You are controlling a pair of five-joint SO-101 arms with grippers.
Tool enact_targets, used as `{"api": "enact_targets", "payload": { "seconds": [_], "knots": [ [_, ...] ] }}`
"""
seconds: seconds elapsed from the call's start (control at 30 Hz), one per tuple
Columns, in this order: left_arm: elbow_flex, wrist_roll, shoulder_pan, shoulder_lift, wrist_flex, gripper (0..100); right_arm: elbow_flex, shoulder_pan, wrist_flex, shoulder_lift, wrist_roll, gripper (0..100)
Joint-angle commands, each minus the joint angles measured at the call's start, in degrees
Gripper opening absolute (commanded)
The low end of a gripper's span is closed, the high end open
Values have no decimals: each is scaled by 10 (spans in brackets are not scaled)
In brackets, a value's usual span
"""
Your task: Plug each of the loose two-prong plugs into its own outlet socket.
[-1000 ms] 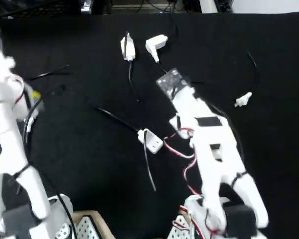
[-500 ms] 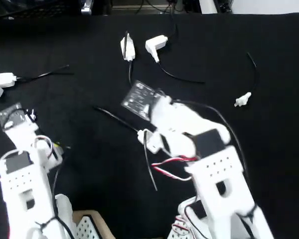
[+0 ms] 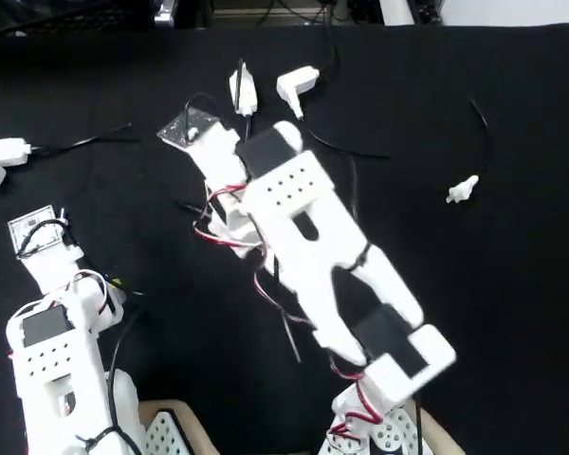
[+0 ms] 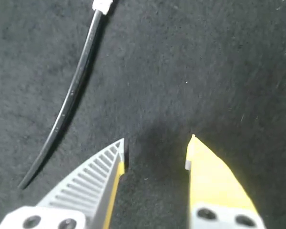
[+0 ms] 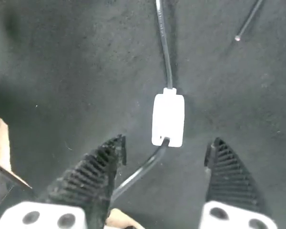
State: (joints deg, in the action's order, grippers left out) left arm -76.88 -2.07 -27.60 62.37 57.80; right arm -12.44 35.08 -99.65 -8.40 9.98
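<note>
White, boxy little plug piece point(image 5: 168, 119) on a black cord point(image 5: 163, 52), flat on the black cloth table point(image 5: 62, 57), between and just ahead of the tips of the right gripper point(image 5: 167, 142). Could be a socket end; hard to tell. Long side pointing straight away from the jaws. Black jaws open, holding nothing. Left gripper point(image 4: 157, 139) open and empty too, by a thin black cable point(image 4: 71, 95). Right arm the nearer one.
</note>
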Motion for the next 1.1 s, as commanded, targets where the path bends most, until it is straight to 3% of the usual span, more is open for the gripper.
{"api": "enact_targets", "payload": {
  "seconds": [0.0, 0.47, 1.07],
  "knots": [
    [4, 6, 7, 8, -13, 214, -13, 4, -15, -17, -15, 217],
    [3, 5, 35, 8, -14, 212, 92, -31, -15, -19, 3, 203],
    [3, 5, 35, 9, -14, 212, 145, -33, 62, -23, 4, 201]
  ]
}}
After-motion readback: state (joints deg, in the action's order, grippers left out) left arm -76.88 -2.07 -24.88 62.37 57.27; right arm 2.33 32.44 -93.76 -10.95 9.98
